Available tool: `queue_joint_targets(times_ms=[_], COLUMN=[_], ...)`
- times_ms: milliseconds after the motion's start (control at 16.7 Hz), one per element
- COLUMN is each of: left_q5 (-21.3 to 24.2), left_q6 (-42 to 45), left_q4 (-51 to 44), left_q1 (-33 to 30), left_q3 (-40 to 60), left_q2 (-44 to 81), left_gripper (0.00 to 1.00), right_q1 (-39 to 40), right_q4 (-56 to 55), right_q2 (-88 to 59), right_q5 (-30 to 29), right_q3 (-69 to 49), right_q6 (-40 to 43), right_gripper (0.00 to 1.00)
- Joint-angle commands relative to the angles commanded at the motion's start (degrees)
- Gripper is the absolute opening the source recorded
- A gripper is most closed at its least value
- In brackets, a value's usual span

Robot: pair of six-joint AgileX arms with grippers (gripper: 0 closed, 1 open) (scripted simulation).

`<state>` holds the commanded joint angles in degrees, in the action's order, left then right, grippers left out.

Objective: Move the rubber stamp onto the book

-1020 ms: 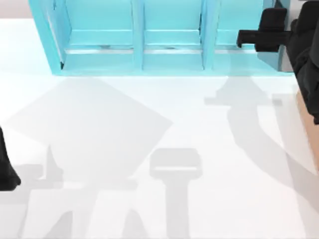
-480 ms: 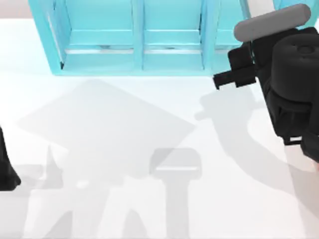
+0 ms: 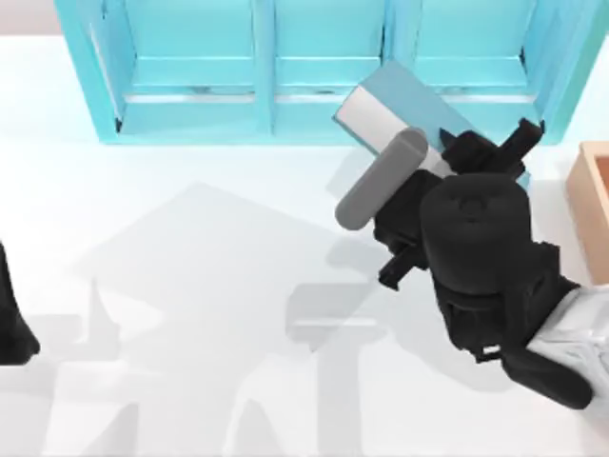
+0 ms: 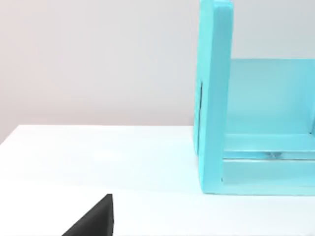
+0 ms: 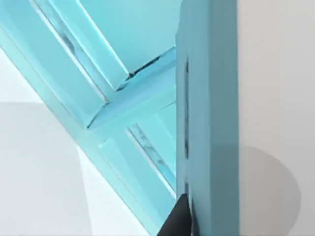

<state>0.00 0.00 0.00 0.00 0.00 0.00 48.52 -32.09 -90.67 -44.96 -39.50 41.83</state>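
Now the right tool (image 3: 481,152) is clenched on the book (image 3: 404,95) and carries it tilted in the air, just in front of the shelf unit (image 3: 262,114), above the worktop (image 3: 190,286). Compared with 0.5 s ago, the arm has swung leftward from the shelf's right end, bringing the book into sight. I judge the book must be laid flat before any stamp can go on it. The left arm (image 3: 11,324) sits parked at the left edge.

shelf unit (image 4: 256,128) upright on table (image 4: 98,162) | wall (image 4: 98,59) behind
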Motion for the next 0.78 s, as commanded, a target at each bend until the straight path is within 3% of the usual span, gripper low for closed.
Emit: queue_joint_targets(times_ms=[420,780], left_q5=[0.0,0.0], left_q6=[0.0,0.0], left_q4=[0.0,0.0], left_q1=[0.0,0.0], left_q3=[0.0,0.0], left_q2=[0.0,0.0], left_gripper=[1.00,1.00], right_q1=[6.5,8.1], right_q4=[-6.1,-7.8], right_q2=[-5.1,-6.3], right_q5=[-2.6,-3.2], right_q3=[4.5,5.7], right_q6=[22.5,28.2], right_gripper=[0.00,0.00])
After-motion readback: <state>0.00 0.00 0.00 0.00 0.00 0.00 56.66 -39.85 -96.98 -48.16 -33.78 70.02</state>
